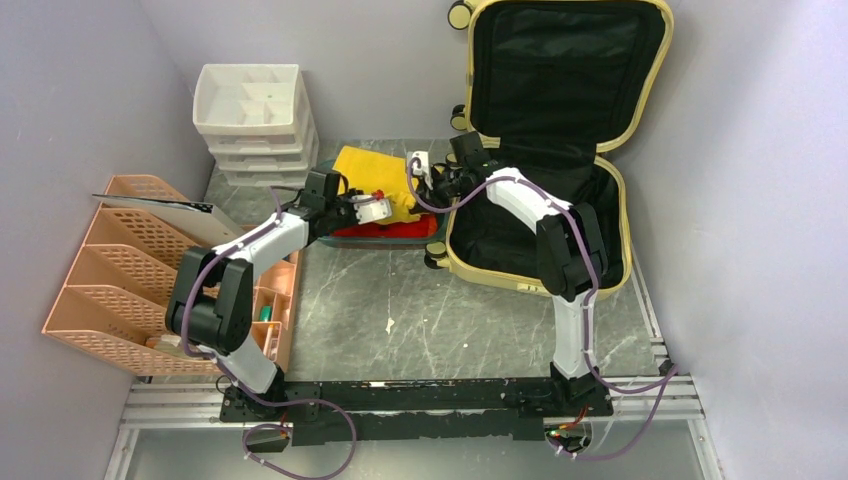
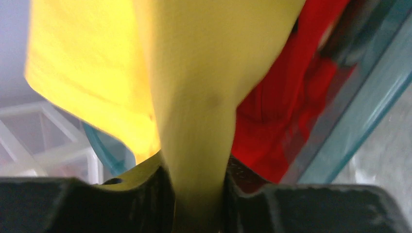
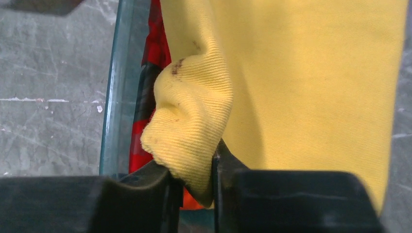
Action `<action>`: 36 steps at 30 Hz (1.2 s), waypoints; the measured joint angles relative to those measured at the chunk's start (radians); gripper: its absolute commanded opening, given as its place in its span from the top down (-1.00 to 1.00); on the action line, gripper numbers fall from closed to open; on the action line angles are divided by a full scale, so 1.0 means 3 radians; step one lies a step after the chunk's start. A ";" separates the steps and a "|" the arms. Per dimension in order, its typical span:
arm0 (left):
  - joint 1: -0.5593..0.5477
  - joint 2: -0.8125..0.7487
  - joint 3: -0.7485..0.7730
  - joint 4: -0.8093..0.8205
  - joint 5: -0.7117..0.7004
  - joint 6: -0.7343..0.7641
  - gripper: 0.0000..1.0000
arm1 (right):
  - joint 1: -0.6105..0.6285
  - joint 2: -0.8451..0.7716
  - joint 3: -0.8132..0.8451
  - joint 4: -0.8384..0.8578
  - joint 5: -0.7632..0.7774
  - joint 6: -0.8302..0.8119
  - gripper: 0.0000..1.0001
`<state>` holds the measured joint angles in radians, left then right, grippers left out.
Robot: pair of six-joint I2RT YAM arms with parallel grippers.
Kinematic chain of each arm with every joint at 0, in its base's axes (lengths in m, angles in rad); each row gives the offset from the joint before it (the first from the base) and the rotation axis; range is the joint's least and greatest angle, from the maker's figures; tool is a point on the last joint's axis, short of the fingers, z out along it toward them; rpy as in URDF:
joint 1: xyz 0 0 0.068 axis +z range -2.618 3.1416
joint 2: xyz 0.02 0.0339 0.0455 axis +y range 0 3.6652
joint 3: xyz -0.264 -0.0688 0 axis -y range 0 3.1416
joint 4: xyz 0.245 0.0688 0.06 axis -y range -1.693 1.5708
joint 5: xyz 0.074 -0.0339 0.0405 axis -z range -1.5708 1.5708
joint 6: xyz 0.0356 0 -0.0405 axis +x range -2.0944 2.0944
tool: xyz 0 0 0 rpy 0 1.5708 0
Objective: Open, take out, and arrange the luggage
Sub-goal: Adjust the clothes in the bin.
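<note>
Far left there's one peach file organizer (image 1: 110, 270), then one white drawer unit (image 1: 255, 120) at the back. Middle of the counter (image 1: 400, 310): one teal tray (image 3: 114, 97) and two cloths, a red cloth (image 2: 286, 97) lying in the tray with a yellow cloth (image 1: 365, 170) over it. Both arms are on the yellow one. The left gripper (image 2: 197, 194) has its jaws clamped on a fold, and the right gripper (image 3: 194, 179) has its jaws pinching a bunched corner. On the right sits the one luggage (image 1: 560, 70), open, lid upright, black lining showing.
</note>
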<state>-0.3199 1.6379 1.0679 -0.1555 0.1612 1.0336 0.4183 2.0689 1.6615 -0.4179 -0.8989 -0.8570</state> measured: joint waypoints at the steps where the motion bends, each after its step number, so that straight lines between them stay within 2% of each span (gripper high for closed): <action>1: 0.0000 -0.0001 0.0000 -0.0053 -0.0020 0.0013 -0.11 | 0.0008 0.0019 0.0019 -0.0031 0.0006 -0.0019 0.20; 3: 0.0058 -0.0027 0.0000 -0.0305 -0.0154 0.0017 -0.40 | 0.0010 0.0085 0.0120 -0.0238 0.0104 -0.0086 -0.33; 5: 0.0142 -0.0060 0.0010 -0.0479 -0.0203 0.0042 -0.88 | -0.0017 0.0159 0.0247 -0.0524 0.0243 -0.0154 -0.95; 11: 0.0242 -0.0158 0.0453 -0.1223 -0.0008 -0.0033 -0.94 | -0.0111 0.0223 0.0724 -0.1391 0.0455 -0.0426 -1.00; 15: 0.0244 -0.0158 0.0899 -0.1597 0.0242 -0.0220 -0.94 | -0.0123 0.0165 0.1074 -0.1578 0.0487 -0.0305 -0.99; 16: 0.0247 -0.0158 0.1005 -0.1616 0.0295 -0.0278 -0.94 | -0.0123 0.0137 0.1134 -0.1553 0.0520 -0.0211 -0.94; 18: 0.0254 -0.0158 0.1236 -0.1614 0.0413 -0.0398 -0.92 | -0.0116 0.0066 0.1233 -0.1427 0.0603 0.0072 -0.67; 19: 0.0256 -0.0158 0.1311 -0.1592 0.0465 -0.0454 -0.86 | -0.0104 0.0041 0.1284 -0.1342 0.0659 0.0228 -0.46; 20: 0.0259 -0.0158 0.1369 -0.1553 0.0516 -0.0504 -0.79 | -0.0090 0.0037 0.1368 -0.1258 0.0749 0.0417 -0.07; 22: 0.0263 -0.0158 0.1394 -0.1471 0.0559 -0.0567 -0.63 | -0.0045 0.0084 0.1540 -0.1150 0.0918 0.0650 0.44; 23: 0.0264 -0.0155 0.1389 -0.1441 0.0582 -0.0601 -0.56 | -0.0017 0.0153 0.1685 -0.1095 0.1069 0.0809 0.66; 25: 0.0264 -0.0151 0.1325 -0.1352 0.0623 -0.0636 -0.47 | 0.0058 0.0292 0.1863 -0.1002 0.1316 0.0919 0.92; 26: 0.0263 -0.0150 0.1265 -0.1305 0.0657 -0.0647 -0.43 | 0.0113 0.0383 0.1930 -0.0944 0.1448 0.0974 0.99; 30: 0.0229 -0.0102 0.1011 -0.1177 0.0821 -0.0745 -0.37 | 0.0338 0.0806 0.1999 -0.0795 0.1892 0.1116 1.00; 36: -0.0025 0.0045 0.0614 -0.0837 0.1020 -0.0994 -0.34 | 0.0493 0.1406 0.2007 -0.0688 0.2190 0.1269 1.00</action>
<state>-0.3275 1.6512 1.2522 -0.4065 0.4671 0.7353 0.5663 2.4908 2.2635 -0.6243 -0.2420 -0.4763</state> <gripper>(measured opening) 0.677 0.008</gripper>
